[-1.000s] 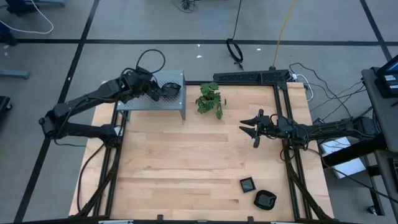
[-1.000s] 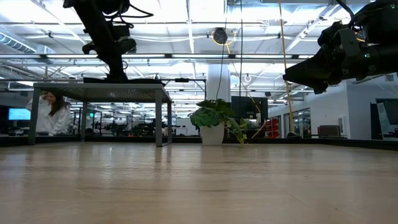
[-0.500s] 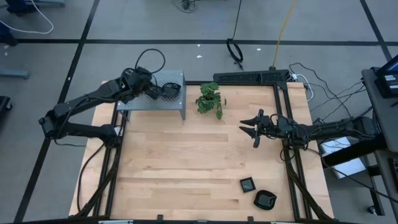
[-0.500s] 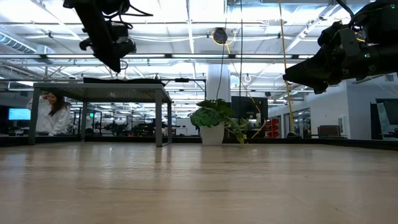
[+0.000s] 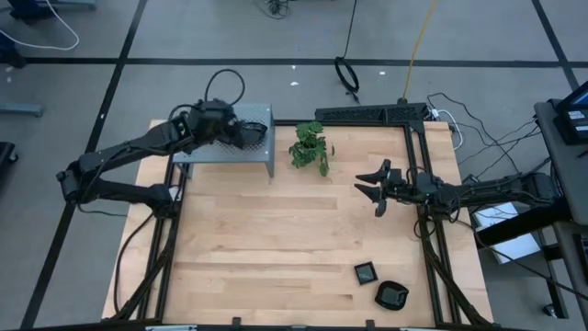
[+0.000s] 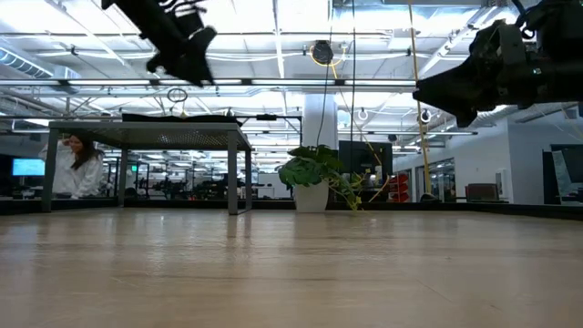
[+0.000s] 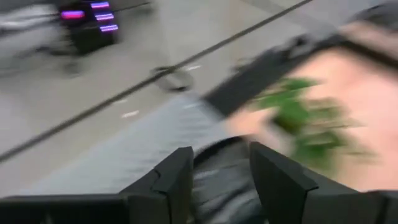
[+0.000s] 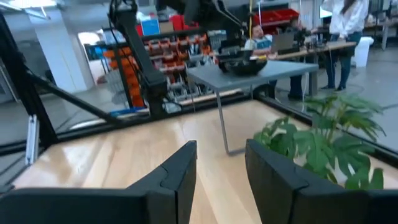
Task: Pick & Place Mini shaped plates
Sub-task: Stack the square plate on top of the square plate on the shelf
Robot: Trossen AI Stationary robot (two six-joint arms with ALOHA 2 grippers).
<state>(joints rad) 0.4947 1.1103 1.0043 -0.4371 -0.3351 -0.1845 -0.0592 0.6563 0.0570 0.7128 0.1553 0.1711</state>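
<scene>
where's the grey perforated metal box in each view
High view: grey perforated box at the table's far left corner, under the left tool.
Low view: left of centre, seen as a raised platform on legs.
Left wrist view: blurred grey surface, likely the box.
Right wrist view: upper middle.
Shared landmark: green plant beside it.

Tabletop point(image 6: 291, 273): pale wood, filling the foreground.
Left gripper point(image 6: 187, 50): high, above the grey perforated box point(image 6: 150, 132).
Box top: dark low stack point(image 6: 178, 117), possibly plates.
Plant point(image 6: 317, 178): beside the box.
Right gripper point(image 6: 437, 91): raised, well apart.
Person point(image 6: 77, 164): behind, beyond the box.
</scene>
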